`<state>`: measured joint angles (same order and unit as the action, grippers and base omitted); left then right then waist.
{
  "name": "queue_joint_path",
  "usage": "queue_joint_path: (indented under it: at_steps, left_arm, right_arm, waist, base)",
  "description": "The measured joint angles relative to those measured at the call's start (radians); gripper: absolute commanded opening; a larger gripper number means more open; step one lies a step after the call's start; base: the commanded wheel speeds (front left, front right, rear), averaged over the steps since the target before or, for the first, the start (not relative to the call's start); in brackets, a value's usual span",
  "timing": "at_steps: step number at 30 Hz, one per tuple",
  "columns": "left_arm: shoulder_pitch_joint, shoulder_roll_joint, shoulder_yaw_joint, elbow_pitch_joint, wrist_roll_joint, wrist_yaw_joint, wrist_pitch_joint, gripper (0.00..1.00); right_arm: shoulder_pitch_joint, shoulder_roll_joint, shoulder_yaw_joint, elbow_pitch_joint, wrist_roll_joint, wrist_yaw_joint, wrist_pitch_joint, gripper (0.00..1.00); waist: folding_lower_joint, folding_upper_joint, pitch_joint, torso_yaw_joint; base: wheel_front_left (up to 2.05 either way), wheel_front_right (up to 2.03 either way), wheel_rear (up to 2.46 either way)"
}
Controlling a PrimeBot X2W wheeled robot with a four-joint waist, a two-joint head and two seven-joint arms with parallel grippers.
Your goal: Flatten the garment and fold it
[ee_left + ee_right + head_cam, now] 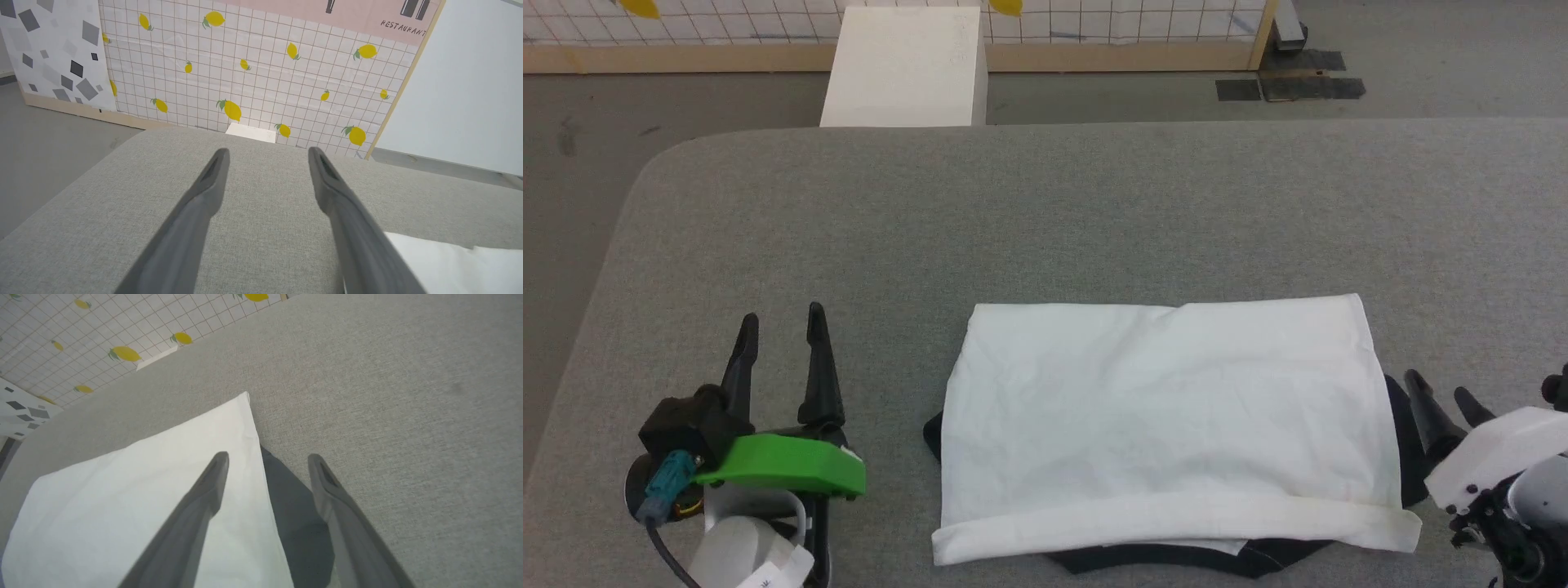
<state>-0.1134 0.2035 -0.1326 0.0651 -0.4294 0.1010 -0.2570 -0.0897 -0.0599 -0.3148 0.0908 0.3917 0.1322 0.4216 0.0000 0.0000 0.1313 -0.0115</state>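
One soft two-tone shirt, its large white body panel laid over black sleeves and trim, lies on a grey fabric-covered tabletop. It sits near the front edge, right of centre, as a wide white rectangle with black cloth peeking out along its near, left and right sides.

The left end effector is well to the shirt's left, over bare tabletop, its two long dark fingers spread and empty. The right end effector is at the shirt's right edge, fingers spread and empty, one over the white panel and one beside the black strip.

The cloth looks light, limp and quick to wrinkle. It would probably sag and slide, so pinching corners or a folded edge seems the best hold.
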Motion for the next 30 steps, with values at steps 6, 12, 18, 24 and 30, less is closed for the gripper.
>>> queue_joint_path:
  at_steps: [6, 12, 18, 24, 30]
  left_arm:
    - [0.0, -0.063, 0.061, -0.009, 0.105, -0.063, 0.0, 1.0]
    - [0.0, -0.096, 0.105, -0.008, 0.161, -0.11, 0.0, 1.0]
    - [0.001, -0.114, 0.138, -0.009, 0.198, -0.143, 0.0, 1.0]
    - [0.004, -0.126, 0.159, -0.009, 0.217, -0.161, 0.0, 1.0]
    - [0.015, -0.134, 0.161, 0.01, 0.219, -0.18, 0.0, 1.0]
  right_arm:
    - [-0.08, -0.026, -0.002, 0.187, 0.032, 0.0, 0.065, 1.0]
    - [-0.132, -0.063, 0.012, 0.312, 0.045, 0.0, 0.125, 1.0]
    - [-0.168, -0.082, 0.041, 0.359, 0.115, 0.0, 0.219, 0.71]
    - [-0.156, -0.08, 0.103, 0.334, 0.17, 0.0, 0.273, 0.0]
    - [-0.099, -0.08, 0.1, 0.284, 0.189, 0.0, 0.216, 0.0]
  waist:
    - [0.0, 0.0, 0.019, 0.002]
    - [0.0, 0.0, 0.026, 0.014]
    - [0.0, 0.0, 0.022, 0.016]
    - [0.0, 0.0, 0.011, 0.013]
    - [0.0, 0.0, -0.01, 0.008]
  base:
    - [0.0, 0.0, 0.0]
    - [0.0, 0.0, 0.0]
    - [0.0, 0.0, 0.0]
    - [0.0, 0.0, 0.0]
    - [0.0, 0.0, 0.0]
